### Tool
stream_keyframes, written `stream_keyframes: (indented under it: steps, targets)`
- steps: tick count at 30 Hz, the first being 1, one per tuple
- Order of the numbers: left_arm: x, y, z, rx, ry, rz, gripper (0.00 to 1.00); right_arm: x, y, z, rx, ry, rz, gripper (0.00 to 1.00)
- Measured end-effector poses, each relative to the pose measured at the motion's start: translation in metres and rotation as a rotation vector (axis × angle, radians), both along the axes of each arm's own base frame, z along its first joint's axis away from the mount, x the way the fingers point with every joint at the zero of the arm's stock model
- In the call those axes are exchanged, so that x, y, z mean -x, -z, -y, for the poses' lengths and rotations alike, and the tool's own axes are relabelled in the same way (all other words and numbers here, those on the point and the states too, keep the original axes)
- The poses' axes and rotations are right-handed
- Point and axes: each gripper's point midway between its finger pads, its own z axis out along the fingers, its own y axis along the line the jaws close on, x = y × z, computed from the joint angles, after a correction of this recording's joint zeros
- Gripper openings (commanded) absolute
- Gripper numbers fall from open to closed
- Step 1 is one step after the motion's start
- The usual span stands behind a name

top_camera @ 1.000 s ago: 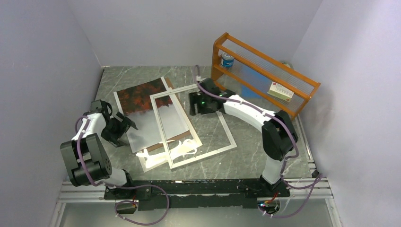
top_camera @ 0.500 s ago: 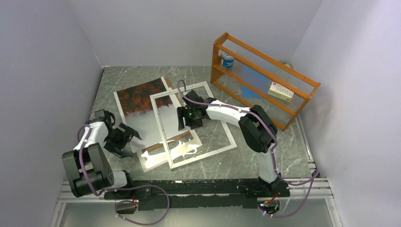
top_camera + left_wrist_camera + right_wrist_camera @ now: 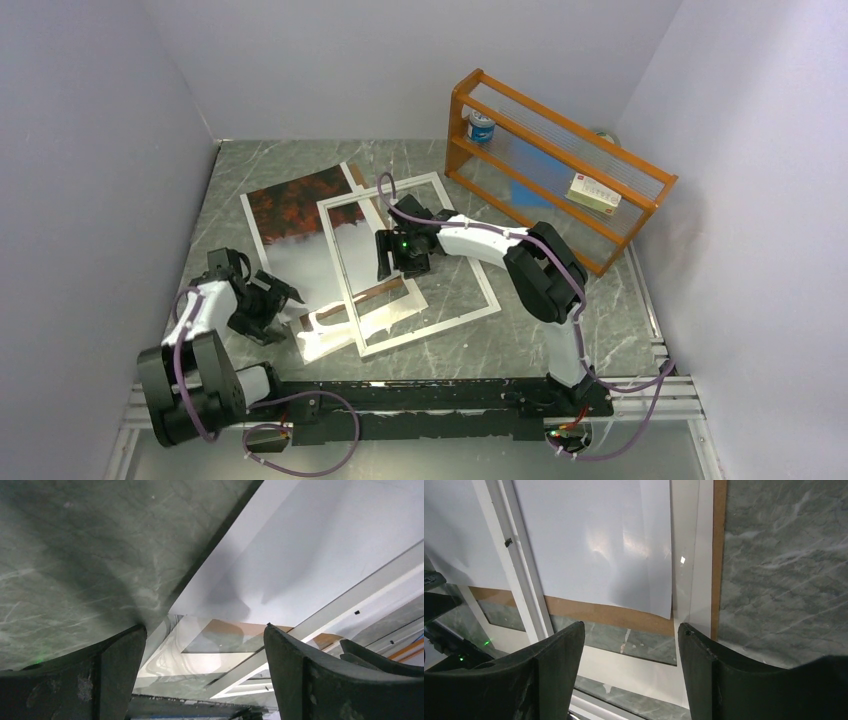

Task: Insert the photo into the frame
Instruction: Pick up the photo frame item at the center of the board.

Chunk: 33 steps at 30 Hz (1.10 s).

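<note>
The photo [image 3: 300, 248] lies flat on the left half of the desk [image 3: 470, 350], red end farthest. The white frame [image 3: 430, 330] overlaps its right side. The left jaws gape empty at its near left edge. The right jaws, spread and empty, hover above the frame's middle.

We log the left gripper [image 3: 286, 312] now nearer the arm bases, at the near left corner of the photo [image 3: 300, 215], no longer beside its left edge. The right gripper [image 3: 398, 267] now hangs over the middle of the frame [image 3: 430, 325], off its far end.
</note>
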Motion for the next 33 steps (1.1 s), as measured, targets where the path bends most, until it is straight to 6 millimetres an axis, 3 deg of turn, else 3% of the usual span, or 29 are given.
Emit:
stream_keyframes:
  steps: [5,11,16,19,26,33]
  targets:
    - [0.000,-0.003,0.003,-0.022,-0.013,0.128,0.88,0.000,-0.001,0.000,-0.009,-0.003,-0.006,0.72]
    - [-0.019,-0.014,0.006,-0.029,-0.015,0.339,0.88,-0.002,0.000,0.001,-0.045,-0.005,-0.026,0.72]
    - [-0.020,-0.018,0.009,-0.010,-0.014,0.356,0.88,0.001,-0.003,-0.003,-0.097,-0.016,-0.037,0.72]
    - [-0.023,-0.023,0.008,0.005,-0.018,0.350,0.93,0.003,-0.003,-0.005,-0.105,-0.024,-0.044,0.72]
    - [-0.038,-0.056,0.005,0.011,0.000,0.414,0.94,0.005,-0.003,-0.006,-0.111,-0.028,-0.051,0.73]
    - [-0.038,-0.053,0.002,0.019,-0.002,0.394,0.93,0.005,-0.003,-0.006,-0.123,-0.032,-0.059,0.73]
